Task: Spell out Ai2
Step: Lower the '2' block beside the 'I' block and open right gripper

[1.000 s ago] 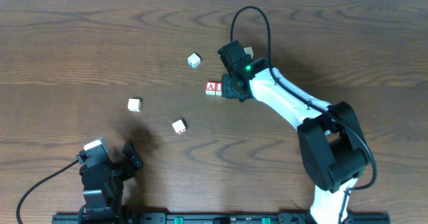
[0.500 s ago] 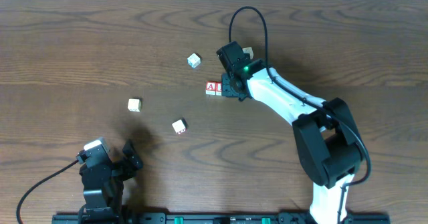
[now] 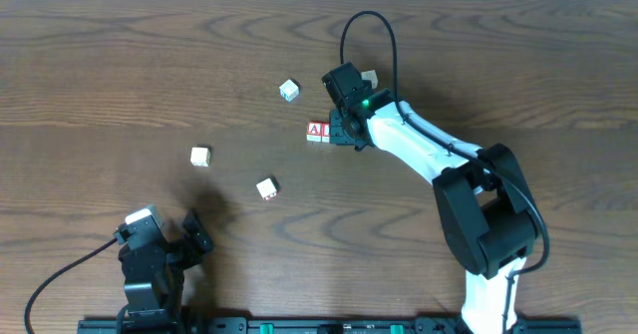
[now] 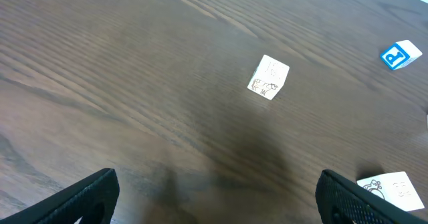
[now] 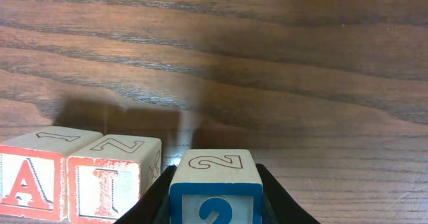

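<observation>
— Status of the right jaws?

— Clenched. My right gripper [image 3: 339, 133] has one finger on each side of the blue "2" cube [image 5: 214, 187].

— Where does that sit against the letters?

— The "A" cube [image 5: 30, 177] and the "I" cube [image 5: 114, 177] stand side by side on the wooden table [image 5: 301, 63], red letters facing my wrist camera. The "2" cube is just right of the "I" cube and a little nearer my lens. Whether it touches the "I" cube or the wood, I cannot tell.

— And the left?

— My left gripper [image 4: 217, 207] is released, fingers spread wide with nothing between them, well apart from the letters. Ahead of it lie a pale cube [image 4: 269, 77], a white cube with a blue mark [image 4: 400, 55] and a second pale cube [image 4: 391, 189].
</observation>
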